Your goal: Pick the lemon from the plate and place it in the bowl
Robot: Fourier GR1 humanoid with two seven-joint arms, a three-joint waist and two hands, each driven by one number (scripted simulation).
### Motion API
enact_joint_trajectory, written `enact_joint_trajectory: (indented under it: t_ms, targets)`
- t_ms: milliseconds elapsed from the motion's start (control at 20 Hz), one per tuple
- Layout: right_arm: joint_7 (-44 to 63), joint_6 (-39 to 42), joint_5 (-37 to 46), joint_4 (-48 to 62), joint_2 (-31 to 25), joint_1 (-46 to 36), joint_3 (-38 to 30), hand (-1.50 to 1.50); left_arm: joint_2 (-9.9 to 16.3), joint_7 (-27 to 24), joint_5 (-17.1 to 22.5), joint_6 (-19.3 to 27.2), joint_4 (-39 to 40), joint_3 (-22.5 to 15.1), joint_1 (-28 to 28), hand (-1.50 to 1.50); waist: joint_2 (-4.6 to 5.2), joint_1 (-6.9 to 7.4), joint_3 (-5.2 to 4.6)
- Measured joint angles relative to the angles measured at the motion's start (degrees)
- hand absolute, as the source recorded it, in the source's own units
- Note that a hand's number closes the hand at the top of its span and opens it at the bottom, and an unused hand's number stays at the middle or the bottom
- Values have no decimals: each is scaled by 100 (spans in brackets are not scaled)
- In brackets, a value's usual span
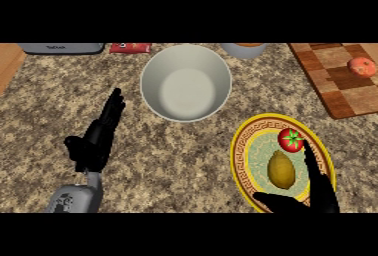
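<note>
The right hand [314, 192] comes in from the lower right edge and lies over the near part of the yellow-rimmed plate [240, 150], its fingers straight and open, one long finger reaching up along the plate's right side and its thumb stretched out to the left across the plate's lower rim. The lemon [281, 170] lies on the plate just to the left of that raised finger, above the thumb, and the hand is not closed round it. A tomato [291, 140] sits on the same plate just beyond the fingertip. The white bowl [186, 82] stands farther out and to the left of the right hand, with nothing in it. The left hand [100, 137] rests open to the left of the bowl, fingers pointing up. A wooden cutting board [332, 80] with an apple [362, 66] on it lies far beyond the right hand.
</note>
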Motion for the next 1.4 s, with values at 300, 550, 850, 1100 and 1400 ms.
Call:
enact_joint_trajectory:
  t_ms: [300,550,850,1100,1400]
  targets:
    - [-242,45,90,469,55,-317,49,150,43,198,18,-105,-181,105,13,0,-30,-8,-35]
    - [-656,177,389,677,-206,-456,191,150,53,181,34,-171,-249,112,77,0,-55,-13,-67]
    - [-897,117,579,697,29,-491,567,150,27,92,20,-189,-187,150,96,0,-71,-8,-77]
    - [-1089,1035,691,807,327,-1076,2057,150,1,134,5,-256,-123,64,-80,0,-2,275,-30]
    - [-1077,1296,41,591,473,-2090,3677,150,-25,163,-2,-285,-103,17,-90,0,9,297,-6]
